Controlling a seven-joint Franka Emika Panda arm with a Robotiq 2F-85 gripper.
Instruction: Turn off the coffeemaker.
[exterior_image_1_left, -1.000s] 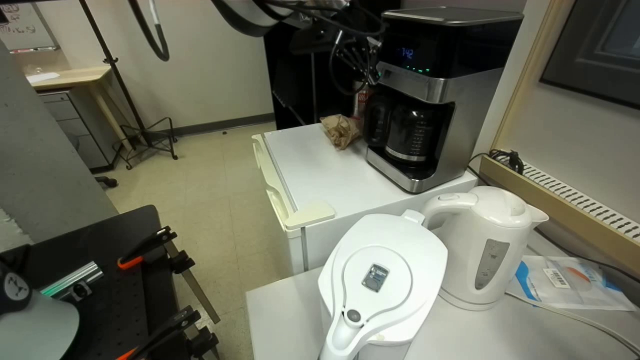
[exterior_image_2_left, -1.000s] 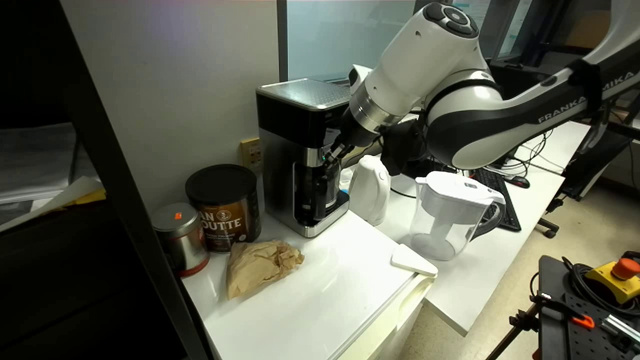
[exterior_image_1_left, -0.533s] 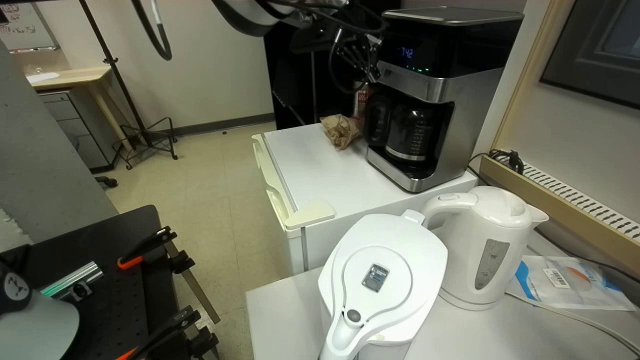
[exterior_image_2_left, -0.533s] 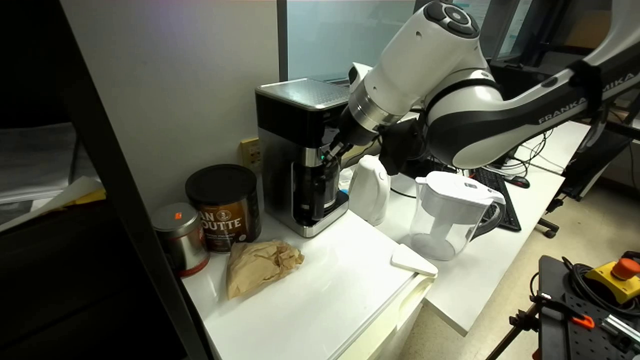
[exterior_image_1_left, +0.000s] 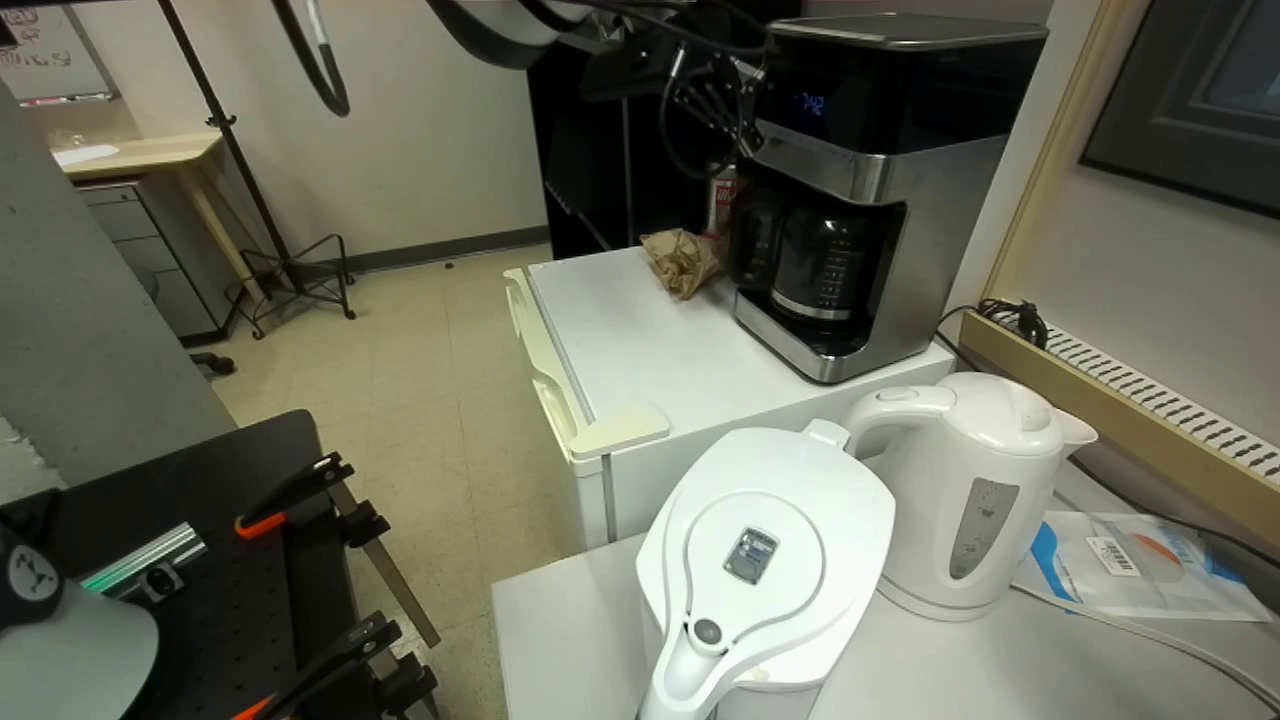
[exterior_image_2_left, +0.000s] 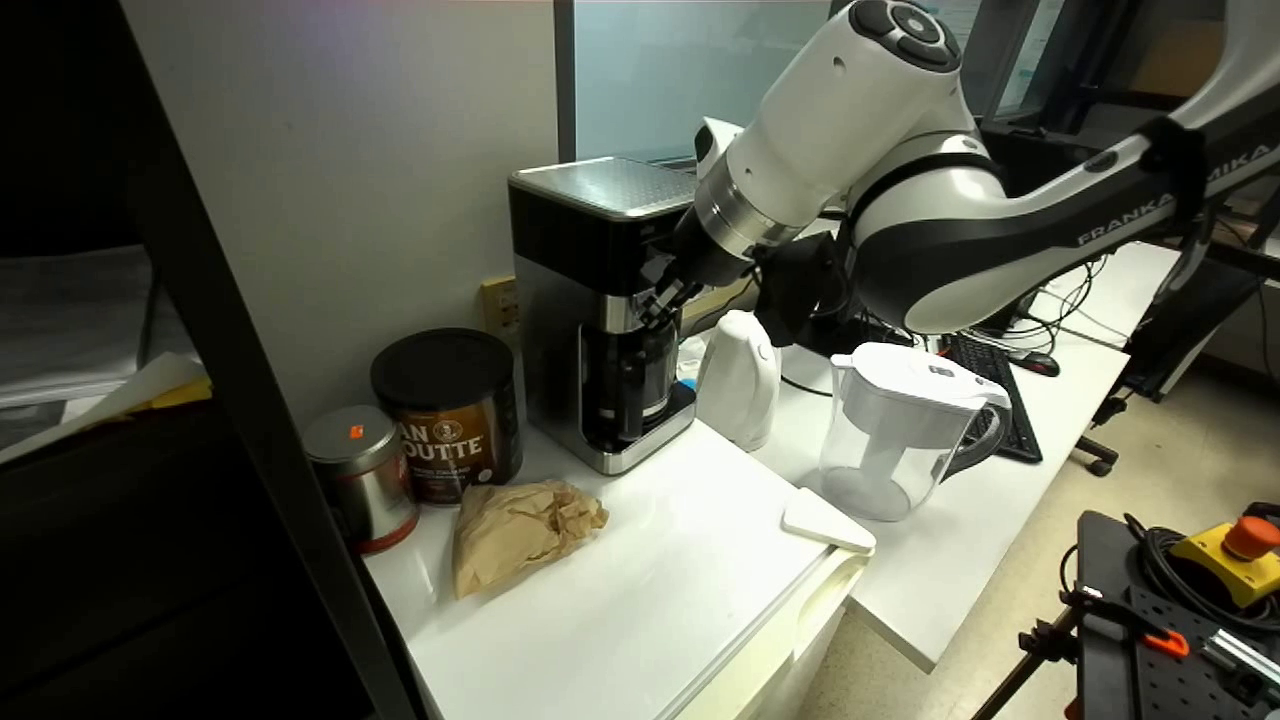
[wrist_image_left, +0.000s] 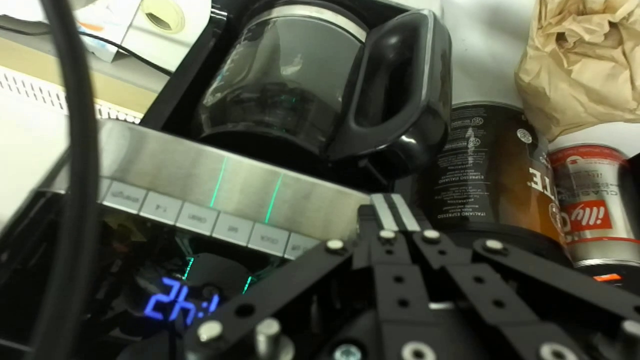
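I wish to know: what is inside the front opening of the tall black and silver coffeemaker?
A dark glass carafe with a black handle stands upright on a silver-edged base. What lies directly behind or beneath it is covered and cannot be seen.

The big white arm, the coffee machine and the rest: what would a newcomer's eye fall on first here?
Probably the white-and-black robot arm, spanning the upper right of an exterior view, its closed claw near the front of the coffeemaker. Next, the blue clock digits, glowing upside down at the lower left of the wrist view. A red knob on a yellow box also stands out, low at the right edge of an exterior view.
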